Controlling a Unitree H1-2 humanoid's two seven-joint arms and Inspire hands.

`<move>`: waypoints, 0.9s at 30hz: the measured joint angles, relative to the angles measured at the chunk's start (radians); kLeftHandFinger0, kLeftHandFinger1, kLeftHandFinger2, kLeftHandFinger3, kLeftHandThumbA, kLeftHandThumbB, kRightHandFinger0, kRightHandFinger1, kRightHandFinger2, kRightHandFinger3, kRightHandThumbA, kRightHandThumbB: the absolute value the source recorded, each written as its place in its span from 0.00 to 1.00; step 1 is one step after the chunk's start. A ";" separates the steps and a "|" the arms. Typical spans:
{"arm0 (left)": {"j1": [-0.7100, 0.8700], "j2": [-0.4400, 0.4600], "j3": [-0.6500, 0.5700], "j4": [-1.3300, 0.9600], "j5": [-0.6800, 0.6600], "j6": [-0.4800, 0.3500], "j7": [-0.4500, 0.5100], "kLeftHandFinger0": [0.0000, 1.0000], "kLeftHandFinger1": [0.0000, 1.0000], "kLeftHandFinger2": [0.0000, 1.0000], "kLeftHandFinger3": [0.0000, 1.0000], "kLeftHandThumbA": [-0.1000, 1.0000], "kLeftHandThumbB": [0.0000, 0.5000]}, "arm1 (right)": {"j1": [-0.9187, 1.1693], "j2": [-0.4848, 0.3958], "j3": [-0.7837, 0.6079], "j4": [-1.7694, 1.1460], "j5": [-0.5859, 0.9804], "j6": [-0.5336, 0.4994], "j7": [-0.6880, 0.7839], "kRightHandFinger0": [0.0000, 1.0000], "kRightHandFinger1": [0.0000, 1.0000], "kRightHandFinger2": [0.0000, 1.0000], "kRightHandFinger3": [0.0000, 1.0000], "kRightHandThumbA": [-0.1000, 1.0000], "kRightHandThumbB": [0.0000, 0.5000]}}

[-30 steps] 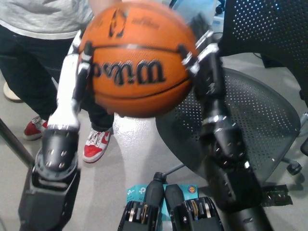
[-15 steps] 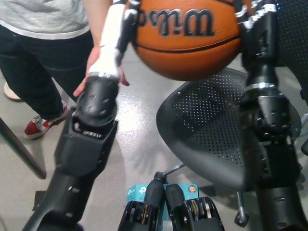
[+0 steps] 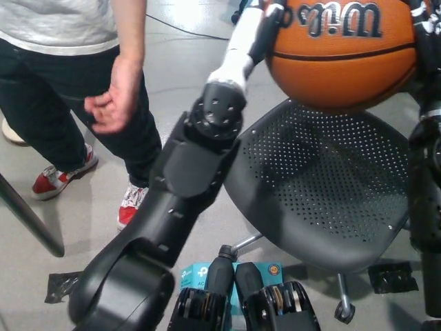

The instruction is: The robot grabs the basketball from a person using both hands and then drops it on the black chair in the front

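Both hands (image 3: 249,38) clamp basketball (image 3: 342,52) above chair (image 3: 324,196).

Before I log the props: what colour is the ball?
Orange with black lines and lettering, the ball shows best in the head view.

Bystander and floor clutter

I see a person's hand (image 3: 114,96) hanging loose, red-and-white sneakers (image 3: 62,181) on the grey floor (image 3: 186,65), and a teal box (image 3: 195,277) lower down.
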 measured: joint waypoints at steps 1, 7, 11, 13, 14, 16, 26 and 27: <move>-0.014 -0.008 0.001 0.040 -0.003 -0.014 0.000 1.00 1.00 1.00 1.00 1.00 0.28 | 0.000 -0.003 -0.008 0.008 0.001 0.004 0.000 1.00 1.00 1.00 1.00 1.00 0.41; -0.093 -0.035 0.009 0.235 -0.013 -0.092 0.000 1.00 1.00 1.00 1.00 1.00 0.37 | 0.000 -0.011 -0.040 0.051 0.009 0.015 -0.002 1.00 1.00 1.00 1.00 1.00 0.41; -0.134 -0.046 0.008 0.340 -0.018 -0.120 0.000 1.00 1.00 1.00 1.00 1.00 0.29 | 0.000 -0.009 -0.060 0.092 0.030 0.017 0.000 1.00 1.00 1.00 1.00 1.00 0.44; -0.147 -0.049 0.005 0.380 -0.018 -0.127 0.000 1.00 1.00 1.00 1.00 1.00 0.27 | 0.000 -0.009 -0.066 0.118 0.042 0.016 0.004 1.00 1.00 1.00 1.00 1.00 0.39; -0.151 -0.051 0.004 0.395 -0.018 -0.127 0.000 1.00 1.00 1.00 1.00 1.00 0.27 | 0.000 -0.009 -0.068 0.133 0.047 0.016 0.006 1.00 1.00 1.00 1.00 1.00 0.38; -0.156 -0.051 -0.004 0.425 -0.017 -0.127 0.000 1.00 1.00 1.00 1.00 1.00 0.30 | 0.000 -0.007 -0.073 0.157 0.062 0.016 0.009 1.00 1.00 1.00 1.00 1.00 0.36; -0.153 -0.040 -0.016 0.448 -0.019 -0.113 -0.054 1.00 1.00 1.00 1.00 1.00 0.31 | -0.008 -0.051 -0.086 0.245 0.087 0.017 0.058 1.00 1.00 1.00 1.00 1.00 0.33; -0.150 -0.036 -0.016 0.438 -0.019 -0.113 -0.064 1.00 1.00 1.00 1.00 1.00 0.33 | -0.013 -0.059 -0.091 0.260 0.088 0.015 0.065 1.00 1.00 1.00 1.00 1.00 0.35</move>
